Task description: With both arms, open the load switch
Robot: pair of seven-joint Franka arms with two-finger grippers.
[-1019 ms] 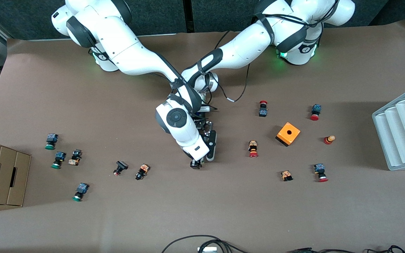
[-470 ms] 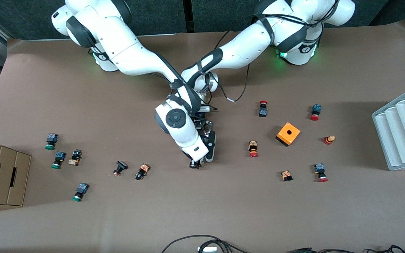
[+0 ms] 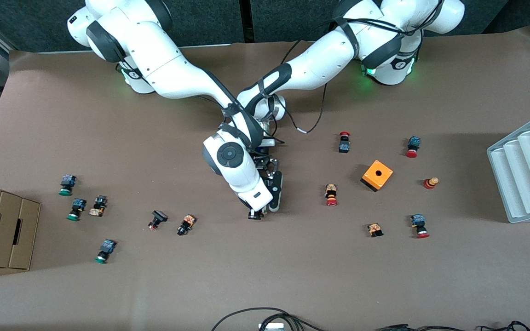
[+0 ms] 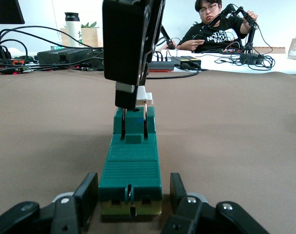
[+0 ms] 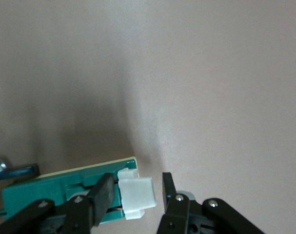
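Load switch (image 4: pixel 130 168) lies at mid-counter, both claws around it, not yet holding it.

Load switch: a narrow dark-green block lying flat on the brown counter (image 3: pixel 265 276), its white end piece (image 5: pixel 136 196) pointing away from the left wrist camera; in the front view it is hidden under the crossed arms. Cardboard box (image 3: pixel 0 230) at the right arm's end; green-capped push buttons (image 3: pixel 77 208) near it. Right claw (image 5: pixel 135 195) stands over the white end piece, fingers (image 5: pixel 103 192) close on either side; contact cannot be confirmed. Left claw (image 4: pixel 130 192) is open around the green body's opposite end, low at the counter. Orange cube (image 3: pixel 377 175) and red-capped push buttons (image 3: pixel 331 195) lie apart toward the left arm's end; grey ribbed tray (image 3: pixel 527 170) at that edge.
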